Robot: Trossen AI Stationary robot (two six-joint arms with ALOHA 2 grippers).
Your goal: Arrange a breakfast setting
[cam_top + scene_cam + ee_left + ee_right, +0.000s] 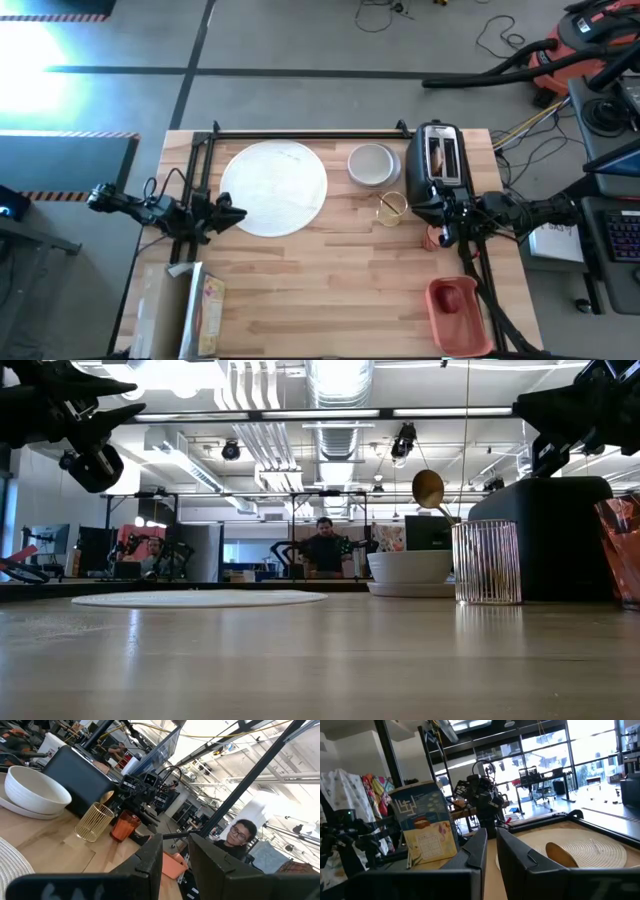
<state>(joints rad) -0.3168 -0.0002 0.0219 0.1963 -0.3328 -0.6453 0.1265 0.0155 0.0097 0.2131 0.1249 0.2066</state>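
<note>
The large white placemat [272, 187] lies flat at the far left of the table, and the white bowl [372, 165] sits on a saucer to its right. A clear ribbed glass [392, 208] stands in front of the bowl with the gold spoon [428, 488] upright in it. The red cup [436, 238] stands near the right gripper. A brown slice [437, 156] shows in a slot of the black toaster [440, 170]. My left gripper [235, 213] hovers level at the placemat's left edge, open by a narrow gap and holding nothing. My right gripper [441, 213] hovers shut in front of the toaster.
A pink tray [458, 312] with a darker red thing in it lies at the near right. A printed box [205, 318] lies at the near left. A black frame rail [300, 134] runs along the far edge. People sit in the room beyond the table.
</note>
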